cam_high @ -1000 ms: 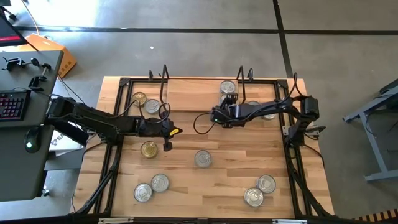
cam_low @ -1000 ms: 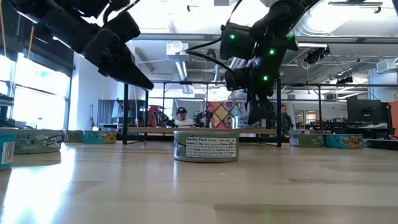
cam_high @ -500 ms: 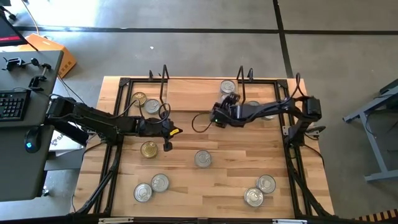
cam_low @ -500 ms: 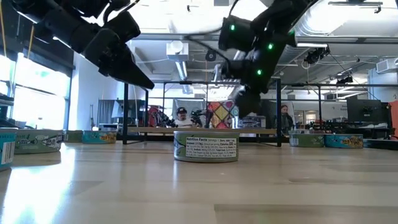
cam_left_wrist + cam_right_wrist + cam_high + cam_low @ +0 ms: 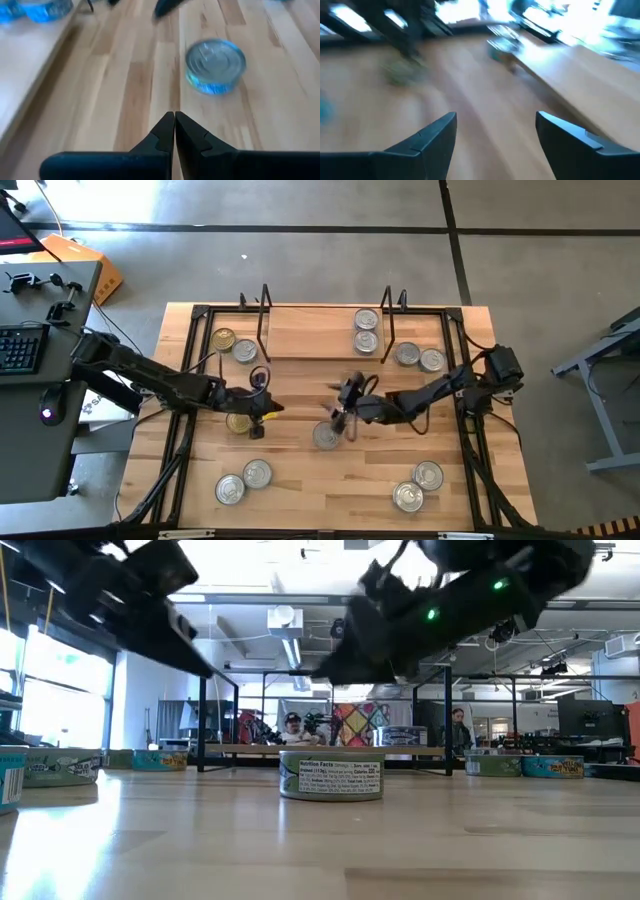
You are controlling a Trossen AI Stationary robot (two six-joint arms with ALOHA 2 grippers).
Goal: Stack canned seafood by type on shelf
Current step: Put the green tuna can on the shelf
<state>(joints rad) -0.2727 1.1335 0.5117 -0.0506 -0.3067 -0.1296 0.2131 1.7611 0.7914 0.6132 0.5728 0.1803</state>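
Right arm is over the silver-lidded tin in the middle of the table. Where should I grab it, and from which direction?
Take the centre tin by its curved side wall, coming straight down with the right gripper, whose fingers are already open. It sits flat, lid up and low on the tabletop, apart from other tins, so a level approach would probably scrape the wood.

Bright, even daylight fills the scene from overhead. In the level view, ceiling lights and the left window blow out to white, and both arms read as dark blurred shapes. The tabletop [image 5: 300, 450] carries soft short shadows. The right wrist view is heavily motion-smeared; the left wrist view is softly blurred.
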